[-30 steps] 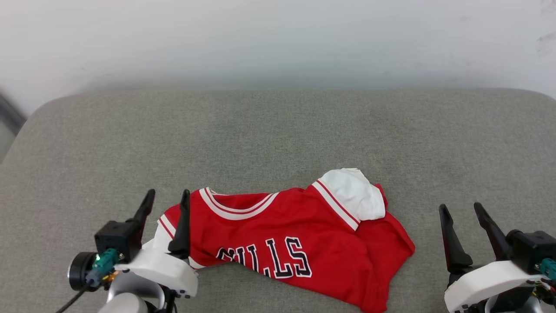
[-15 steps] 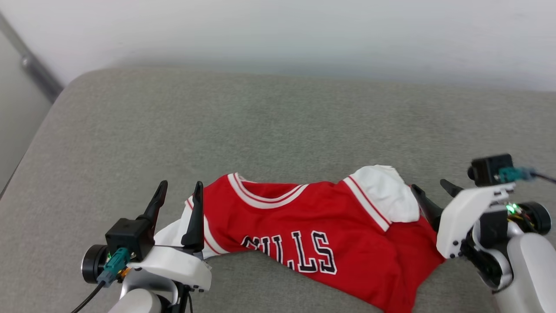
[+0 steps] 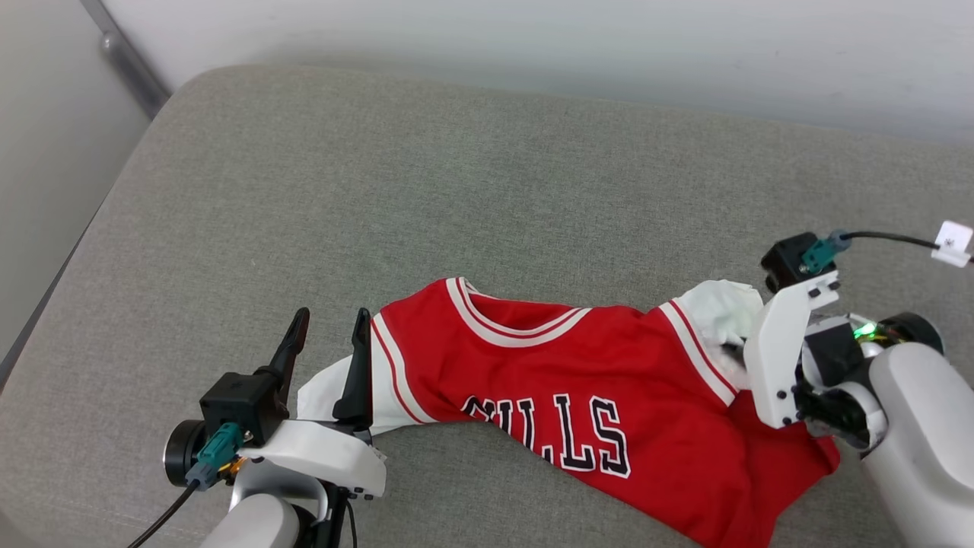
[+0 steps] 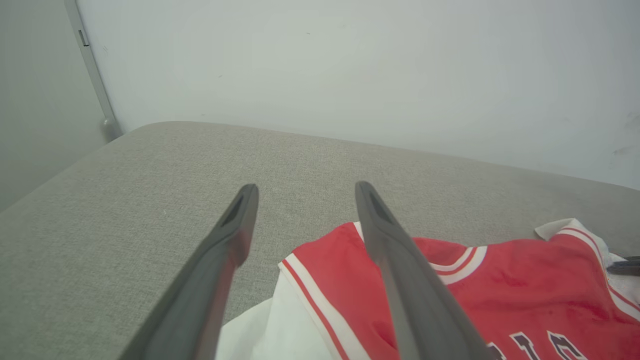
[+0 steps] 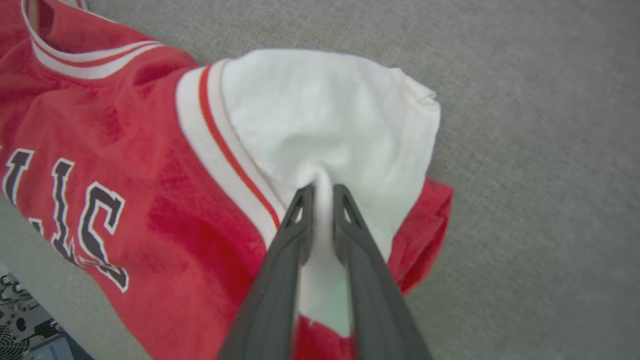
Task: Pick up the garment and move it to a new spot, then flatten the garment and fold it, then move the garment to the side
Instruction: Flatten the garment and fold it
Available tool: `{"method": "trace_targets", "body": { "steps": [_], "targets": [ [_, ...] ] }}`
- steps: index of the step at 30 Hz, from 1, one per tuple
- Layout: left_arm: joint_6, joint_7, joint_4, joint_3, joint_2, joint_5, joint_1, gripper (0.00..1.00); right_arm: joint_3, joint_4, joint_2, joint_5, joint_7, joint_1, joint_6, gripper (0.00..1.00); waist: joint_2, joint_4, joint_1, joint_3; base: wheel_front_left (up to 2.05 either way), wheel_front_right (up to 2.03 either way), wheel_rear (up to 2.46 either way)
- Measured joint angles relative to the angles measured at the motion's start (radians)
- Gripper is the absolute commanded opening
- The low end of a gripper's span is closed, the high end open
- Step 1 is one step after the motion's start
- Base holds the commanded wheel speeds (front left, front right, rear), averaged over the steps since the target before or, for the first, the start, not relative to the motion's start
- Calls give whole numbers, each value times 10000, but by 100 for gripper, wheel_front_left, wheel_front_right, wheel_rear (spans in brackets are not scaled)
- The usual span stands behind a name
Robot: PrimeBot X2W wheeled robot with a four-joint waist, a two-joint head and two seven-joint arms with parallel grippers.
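The garment [image 3: 578, 380], a red jersey with white sleeves and black lettering, lies crumpled on the grey cushion [image 3: 456, 190]. In the head view my right gripper [image 3: 736, 352] reaches in from the right onto the white sleeve [image 3: 719, 308]. In the right wrist view that gripper [image 5: 323, 189] is shut on a pinched fold of this sleeve [image 5: 330, 115]. My left gripper [image 3: 333, 313] stands open over the other white sleeve [image 3: 327, 392] at the garment's left end, holding nothing. The left wrist view shows its fingers [image 4: 305, 187] spread, one over the red shoulder [image 4: 525, 280].
A pale wall runs behind the cushion. A grey metal rail [image 3: 125, 57] slants at the upper left, where the cushion's left edge [image 3: 91, 221] drops off. Bare cushion stretches behind and left of the jersey.
My right gripper has swung in from the lower right onto the white sleeve and closed on it. The head camera has turned. My left gripper has stayed open.
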Motion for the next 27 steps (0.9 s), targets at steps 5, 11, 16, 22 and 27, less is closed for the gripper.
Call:
{"method": "trace_targets", "body": {
  "steps": [5,11,16,22,27],
  "targets": [
    [-73,0,125,270,-88,151,23,100,205,-535,-215,88,-127,-205,0,0,0,-180,0,-82,0,0,0],
    [-115,0,132,476,-121,332,166,100,-174,-1588,-633,-393,-568,-280,0,0,0,-587,0,-243,0,0,0],
    [-113,-2,84,581,-111,401,302,100,-1676,-2435,-750,-1492,-727,648,0,0,0,-944,0,-349,0,0,0],
    [-94,0,79,619,-88,397,478,100,-3381,-2907,282,-2362,-727,3341,0,0,0,-1313,0,-376,0,0,0],
    [-92,44,113,617,-36,368,569,100,-3994,-2941,1676,-2470,-1421,4947,0,100,0,-1539,0,-409,0,0,0]
  ]
}}
